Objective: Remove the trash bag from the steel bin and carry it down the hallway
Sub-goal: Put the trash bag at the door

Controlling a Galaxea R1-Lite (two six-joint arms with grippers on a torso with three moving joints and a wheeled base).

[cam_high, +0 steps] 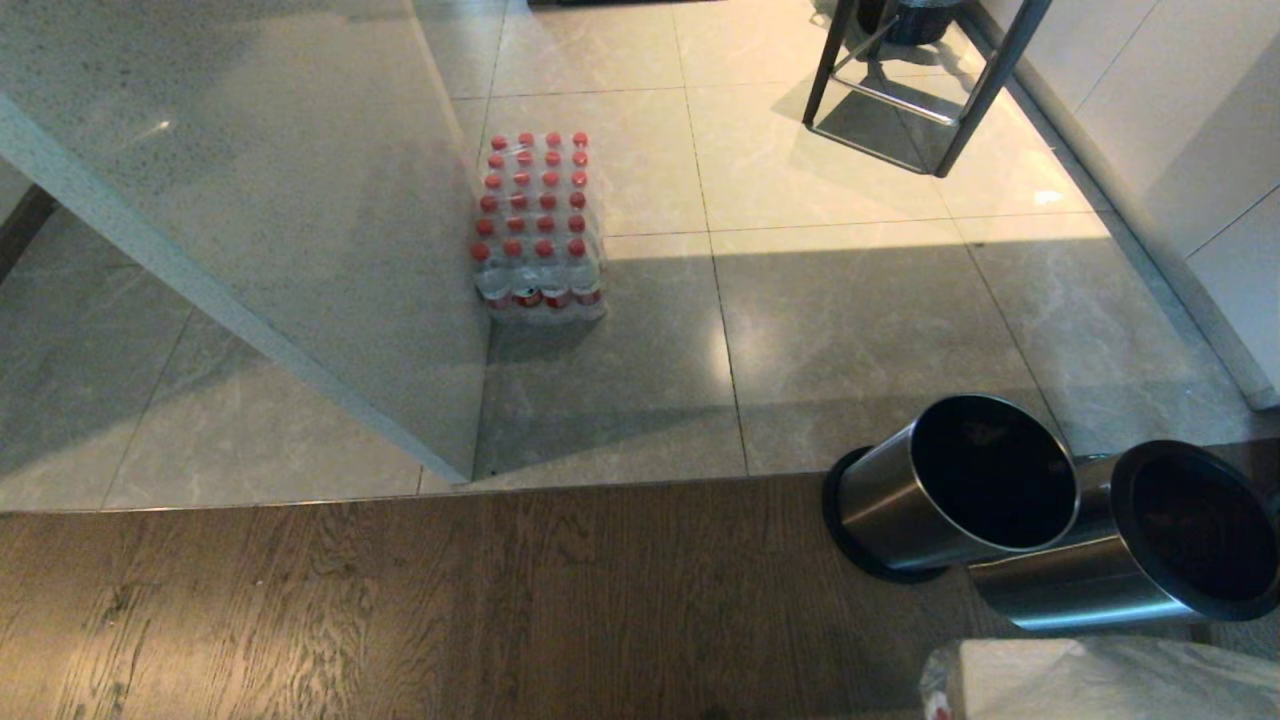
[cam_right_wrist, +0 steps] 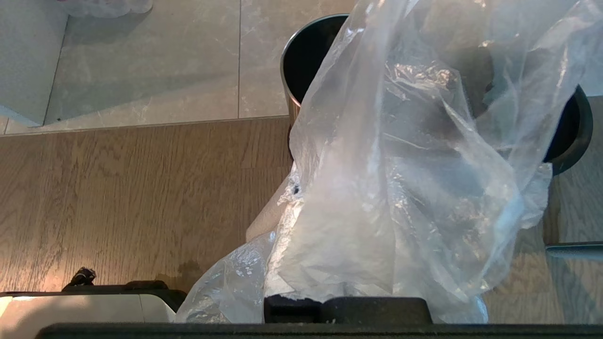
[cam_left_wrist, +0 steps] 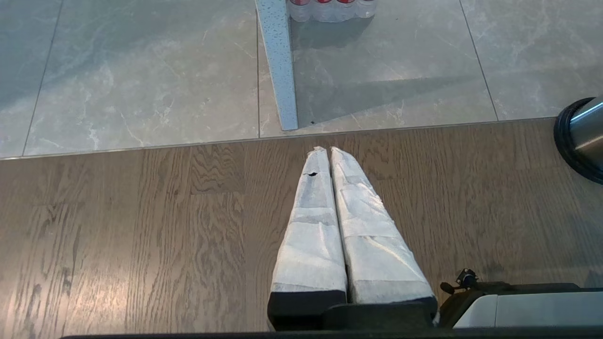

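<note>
Right gripper (cam_right_wrist: 301, 207): only its own wrist view shows it, pinched shut on the trash bag (cam_right_wrist: 405, 179), which drapes over it.
Left gripper (cam_left_wrist: 330, 153): only the left wrist view shows it, fingers pressed together, holding nothing, over the wood floor (cam_left_wrist: 141, 226).
Steel bin (cam_high: 950, 490): the head view shows two side by side, dark inside.
Bottle pack (cam_high: 538, 225): farther off on the tiles.

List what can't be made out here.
- Right gripper: fingers buried under the trash bag in the right wrist view; it is outside the head view.
- Bag contents: nothing identifiable through the crinkled plastic.
- Second steel bin: cut by the head view's right edge.
- Bin interiors: dark, contents unreadable.
- Stool: only its legs show.
</note>
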